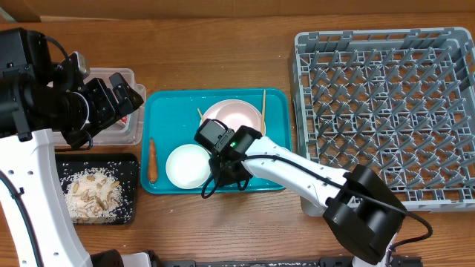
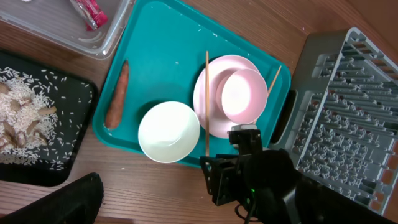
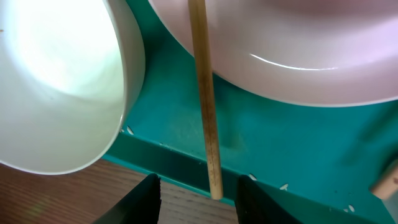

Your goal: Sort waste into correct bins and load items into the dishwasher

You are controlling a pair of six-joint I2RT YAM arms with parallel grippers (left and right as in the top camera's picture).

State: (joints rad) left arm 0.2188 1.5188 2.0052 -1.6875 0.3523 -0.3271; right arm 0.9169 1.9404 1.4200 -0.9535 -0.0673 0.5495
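Hovering low over the near edge of the teal tray (image 2: pixel 161 56), your right gripper (image 3: pixel 198 182) has its two fingers spread, one on each side of the near end of a wooden chopstick (image 3: pixel 204 93), with a sliver of clear space on both sides and no contact showing. That chopstick runs from the tray's near rim away from you, its far part lying across the left rim of the pale pink plate (image 3: pixel 298 56). The plate sits in the tray's right half and carries a small bowl (image 2: pixel 244 94) on its far right part. A second chopstick (image 2: pixel 274 79) leans by the plate's right edge, near the tray's far right corner. Just left of the targeted stick stands an empty white bowl (image 2: pixel 168 132), close against the tray's near edge; its wall crowds the left finger's side. A carrot (image 2: pixel 117 93) lies along the tray's left edge. On the desk (image 1: pixel 185 230), the grey dish rack (image 1: pixel 386 111) fills the right side, just beside the tray. At the desk's left edge, the clear tub (image 2: pixel 56 31) holds a red-and-white wrapper (image 2: pixel 90 12), and the black tray (image 1: pixel 128 167) nearer to you holds rice and pale scraps (image 1: pixel 93 194). Your left gripper (image 1: pixel 125 96) hangs over the clear tub with its fingers wide apart and nothing between them.
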